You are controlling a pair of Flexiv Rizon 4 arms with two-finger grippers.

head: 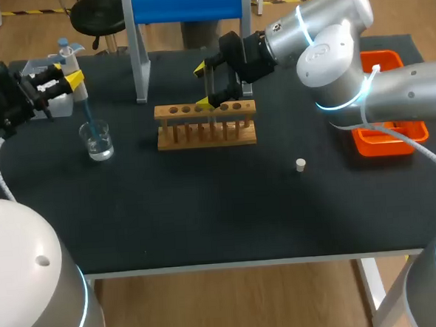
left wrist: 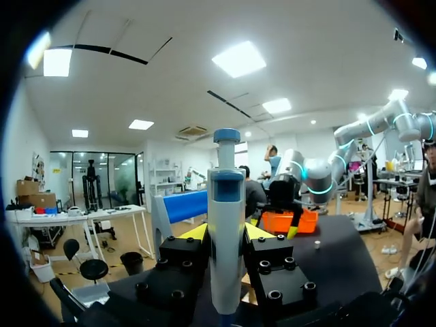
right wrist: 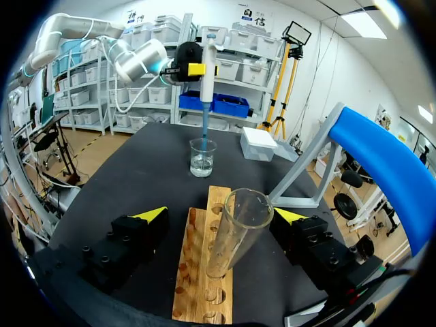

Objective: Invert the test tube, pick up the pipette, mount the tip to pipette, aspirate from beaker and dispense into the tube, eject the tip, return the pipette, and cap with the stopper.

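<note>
Blue-tipped pipette (left wrist: 226, 225), clenched in my left claw (head: 72, 78) upper left, dips into beaker (head: 97, 140) to aspirate; right claw (head: 203, 86), released, flanks tube (right wrist: 235, 235).

The black table (head: 206, 209) carries a wooden rack (head: 205, 125) mid-surface, a beaker (head: 97, 140) toward its left edge, a stopper (head: 301, 165) nearer the front, and an orange tray (head: 391, 147) at the right edge.

Test tube (right wrist: 235, 235) in wooden rack (right wrist: 197, 279) between spread right pincer (right wrist: 221, 214); left pincer (right wrist: 193, 69) holds pipette (right wrist: 206, 82) tip-down in beaker (right wrist: 202, 158).
</note>
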